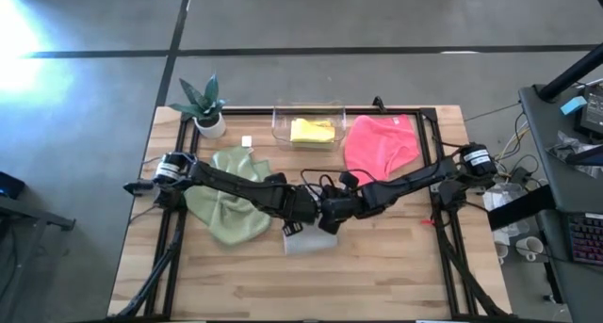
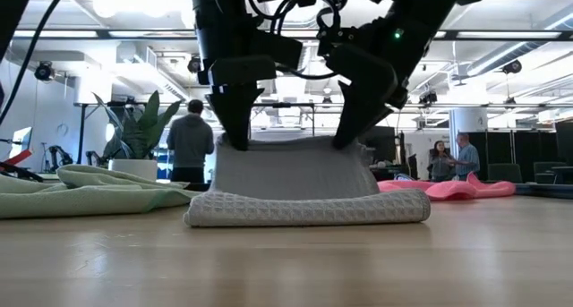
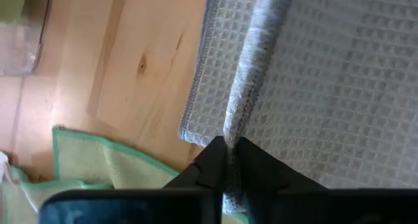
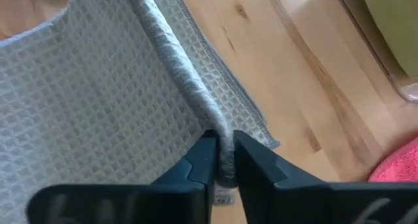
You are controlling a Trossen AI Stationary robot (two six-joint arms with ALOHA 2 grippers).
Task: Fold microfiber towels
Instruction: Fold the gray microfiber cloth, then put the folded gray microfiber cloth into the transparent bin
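Pinching the grey towel (image 1: 311, 240) at table centre, left gripper (image 3: 227, 160) and right gripper (image 4: 224, 160) each clamp a raised edge, jaws nearly closed on cloth. Sage towel (image 1: 229, 196) lies at 9 o'clock, pink towel (image 1: 381, 144) at 1. Risk: uneven release skews the fold, or cloth snags on a finger.

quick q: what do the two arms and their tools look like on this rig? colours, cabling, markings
Both arms are black, jointed links with loose black cables looped near the wrists. Each base joint carries a silver-and-black cylindrical motor cap. The left tool and right tool each end in two flat, angular matte-black fingers. A small green light shows on one arm in the low view. No readable markings.
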